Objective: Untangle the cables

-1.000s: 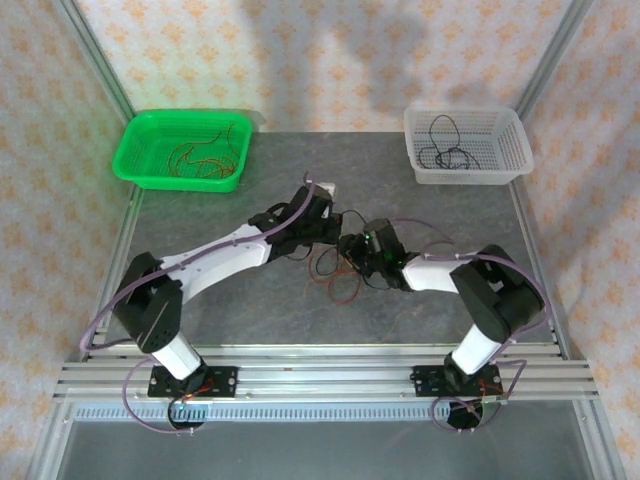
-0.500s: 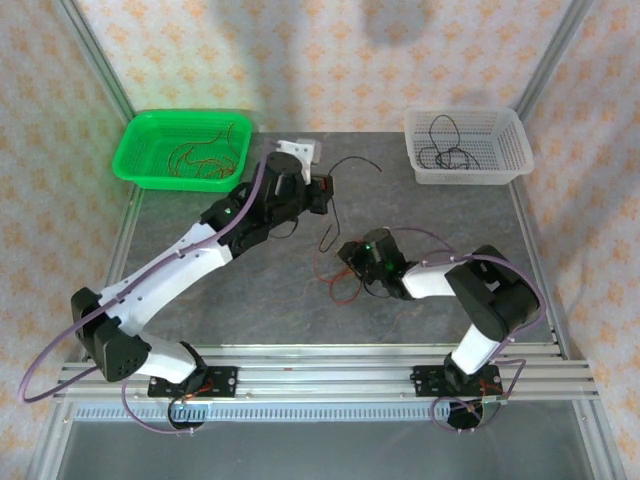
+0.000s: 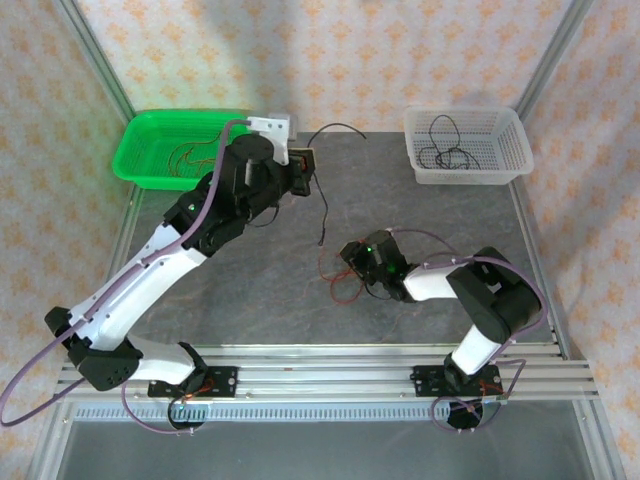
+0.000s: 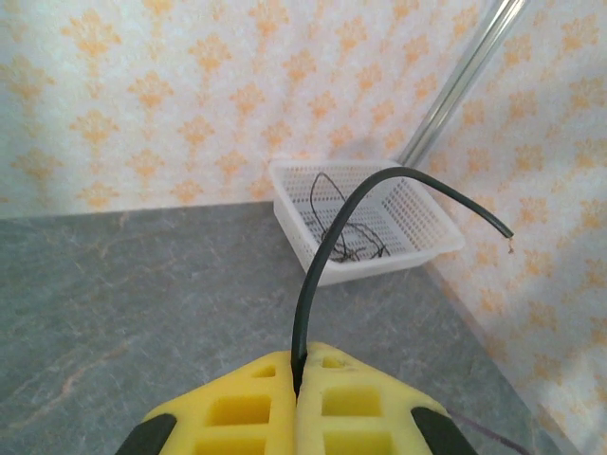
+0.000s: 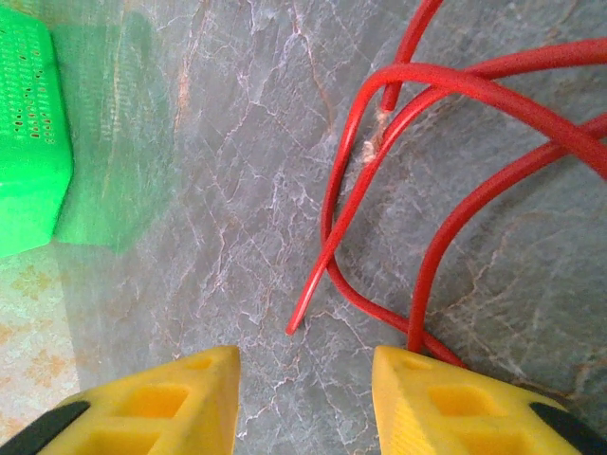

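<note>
- Fingers (image 4: 237,409) of the left gripper (image 4: 299,377) are pressed together on a black cable (image 4: 327,237). The cable rises from the seam between the yellow pads, arcs over and ends in a free tip.
- From above, the left gripper (image 3: 308,163) is raised near the far edge of the table (image 3: 250,300), just beside the green basket (image 3: 135,160). The black cable (image 3: 324,205) runs through it: one end curls towards the far side, and the other hangs down towards the table's middle.
- Fingers (image 5: 190,391) of the right gripper (image 5: 303,365) are spread apart and pinch nothing, with bare table between them.
- The red cables (image 5: 446,227) lie looped on the table just ahead of the right gripper. One loose end points into the gap, and another strand runs up to the tip of one finger (whether it touches is hard to tell).
- In the overhead view the right gripper (image 3: 352,262) sits low near the table's middle, with the red cables (image 3: 342,290) in a small heap beside it.
- The green basket holds thin red strands (image 3: 195,160).
- The white basket (image 3: 520,150), at the far right corner, holds black strands (image 3: 445,152).
</note>
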Robot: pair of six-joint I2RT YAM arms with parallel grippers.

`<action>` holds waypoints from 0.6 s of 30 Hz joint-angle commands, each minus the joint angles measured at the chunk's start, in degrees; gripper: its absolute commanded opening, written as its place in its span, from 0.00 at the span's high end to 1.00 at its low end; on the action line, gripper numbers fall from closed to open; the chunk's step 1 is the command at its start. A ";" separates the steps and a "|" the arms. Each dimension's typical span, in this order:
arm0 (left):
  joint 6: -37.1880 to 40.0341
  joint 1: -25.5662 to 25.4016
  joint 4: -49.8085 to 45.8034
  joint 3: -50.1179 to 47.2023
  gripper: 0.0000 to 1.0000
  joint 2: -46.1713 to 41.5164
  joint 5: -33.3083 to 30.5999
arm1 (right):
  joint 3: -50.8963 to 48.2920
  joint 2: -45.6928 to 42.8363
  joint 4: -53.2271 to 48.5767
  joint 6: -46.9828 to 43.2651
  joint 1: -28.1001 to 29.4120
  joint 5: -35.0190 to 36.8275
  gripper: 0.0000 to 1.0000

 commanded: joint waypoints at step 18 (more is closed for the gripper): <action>7.46 -0.49 -5.92 12.63 1.00 -0.81 -8.46 | -3.47 1.65 -8.50 -1.10 -1.19 7.43 0.59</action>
